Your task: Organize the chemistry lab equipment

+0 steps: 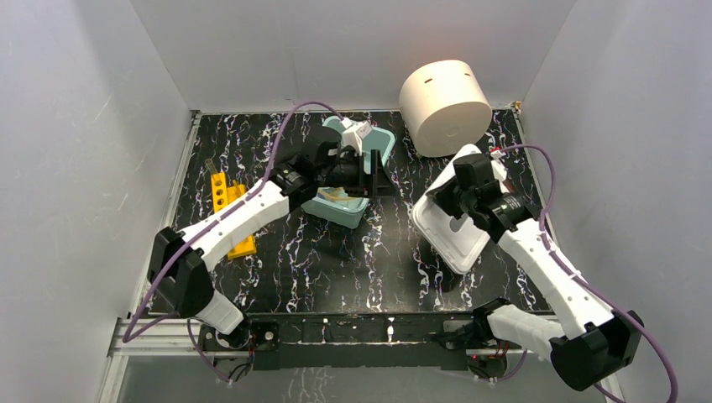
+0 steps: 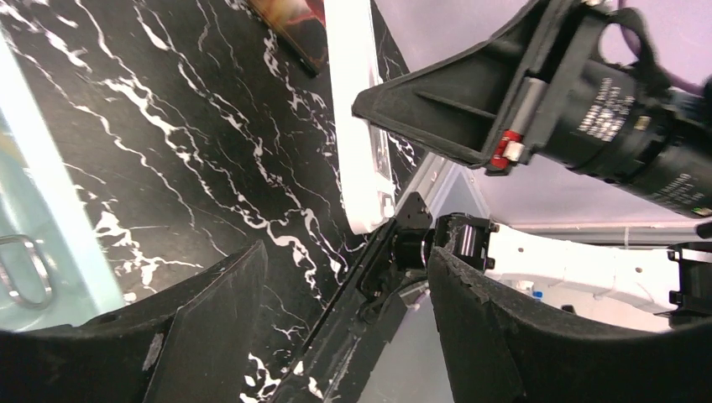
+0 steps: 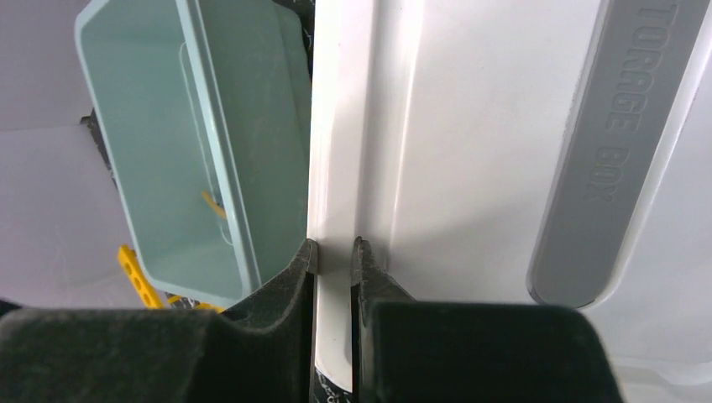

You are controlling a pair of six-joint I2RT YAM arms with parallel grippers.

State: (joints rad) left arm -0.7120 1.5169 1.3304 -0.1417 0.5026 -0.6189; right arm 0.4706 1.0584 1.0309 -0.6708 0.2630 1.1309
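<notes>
- Top external view: at the far left of the desk [image 1: 336,269] lies a yellow rack [image 1: 220,191], well apart from everything else.
- Next comes an open-topped teal bin [image 1: 382,147], its middle hidden by the left arm [image 1: 252,210]. Small loose items [image 1: 336,195] lie inside the bin, too small to tell apart.
- Left wrist view: the left fingers [image 2: 222,311] stand wide apart with nothing between them. They are over bare desk, between the bin's wall and the white lid [image 2: 353,126].
- Right wrist view: the right fingers [image 3: 369,285] are clamped on the lid's rim, one on each face. A grey strip [image 3: 604,159] on the lid reads "STORAGE BOX", and the bin shows just beyond the lid's edge.
- A cream cylinder [image 1: 445,105] sits at the back right of the desk, near the right wrist.
</notes>
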